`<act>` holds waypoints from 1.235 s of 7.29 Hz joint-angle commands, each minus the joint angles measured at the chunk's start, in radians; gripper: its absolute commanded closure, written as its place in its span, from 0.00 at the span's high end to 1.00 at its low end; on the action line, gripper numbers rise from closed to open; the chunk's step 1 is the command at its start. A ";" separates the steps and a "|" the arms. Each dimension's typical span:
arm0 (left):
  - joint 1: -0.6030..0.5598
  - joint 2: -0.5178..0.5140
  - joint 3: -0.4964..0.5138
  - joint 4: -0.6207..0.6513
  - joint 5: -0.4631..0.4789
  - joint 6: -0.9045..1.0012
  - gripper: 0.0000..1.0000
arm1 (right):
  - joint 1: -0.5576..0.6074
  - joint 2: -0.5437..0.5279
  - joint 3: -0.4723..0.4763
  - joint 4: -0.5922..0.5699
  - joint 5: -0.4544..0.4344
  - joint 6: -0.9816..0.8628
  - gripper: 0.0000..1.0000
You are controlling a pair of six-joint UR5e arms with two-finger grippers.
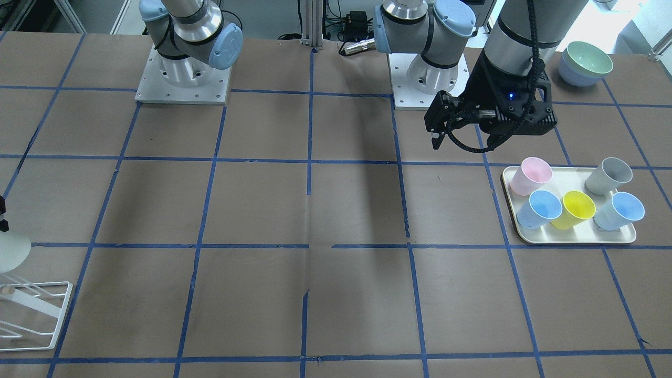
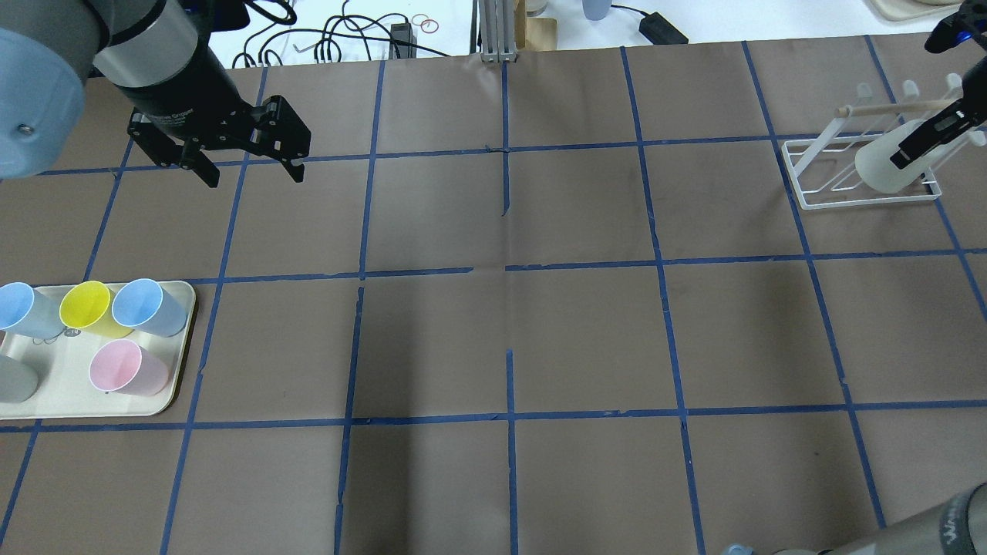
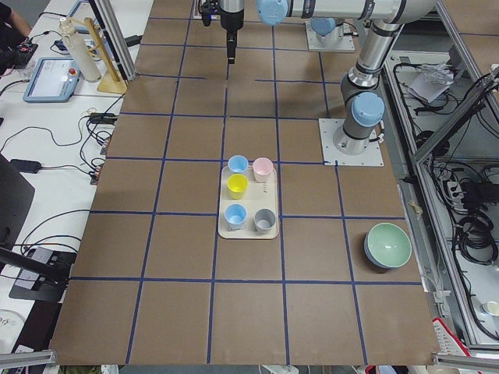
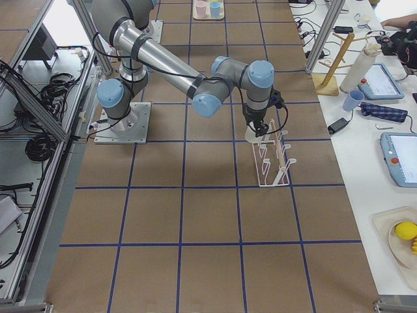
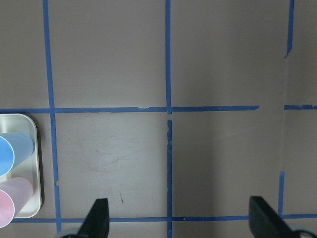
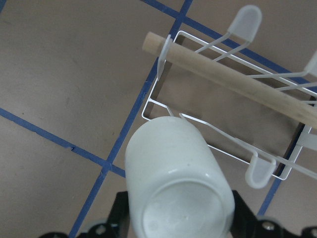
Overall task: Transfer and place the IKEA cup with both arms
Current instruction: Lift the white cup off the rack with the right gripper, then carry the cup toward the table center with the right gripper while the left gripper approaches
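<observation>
Gripped the IKEA cup (image 6: 178,198) by its sides between the right gripper's (image 2: 929,139) fingers, closed base toward the wrist camera, mouth pointing away toward the white wire rack (image 6: 260,173). Hung tilted over the rack's end, near its wooden dowel (image 6: 237,79); could not tell whether touching a wire. Held the left gripper (image 2: 254,177) spread wide and empty above the bare brown table (image 2: 540,331), pointing down, well apart from the cup, nearer the cream tray (image 2: 179,339) of coloured cups (image 2: 146,307)
</observation>
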 commanded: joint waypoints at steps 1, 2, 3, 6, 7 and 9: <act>0.090 0.003 -0.003 -0.018 -0.100 0.094 1.00 | 0.000 -0.019 -0.003 0.003 -0.003 -0.002 0.00; 0.134 0.003 -0.005 -0.047 -0.154 0.102 1.00 | 0.000 -0.040 -0.016 0.017 -0.026 -0.003 0.00; 0.174 0.003 -0.009 -0.070 -0.252 0.120 1.00 | 0.000 -0.063 -0.048 0.093 -0.043 -0.003 0.00; 0.237 0.009 -0.098 -0.091 -0.548 0.121 1.00 | 0.014 -0.153 -0.082 0.294 -0.040 0.012 0.00; 0.237 0.011 -0.132 -0.091 -0.658 0.121 1.00 | 0.078 -0.174 -0.084 0.375 0.030 0.090 0.00; 0.225 0.006 -0.187 -0.080 -0.866 0.121 1.00 | 0.216 -0.174 -0.078 0.441 0.229 0.286 0.00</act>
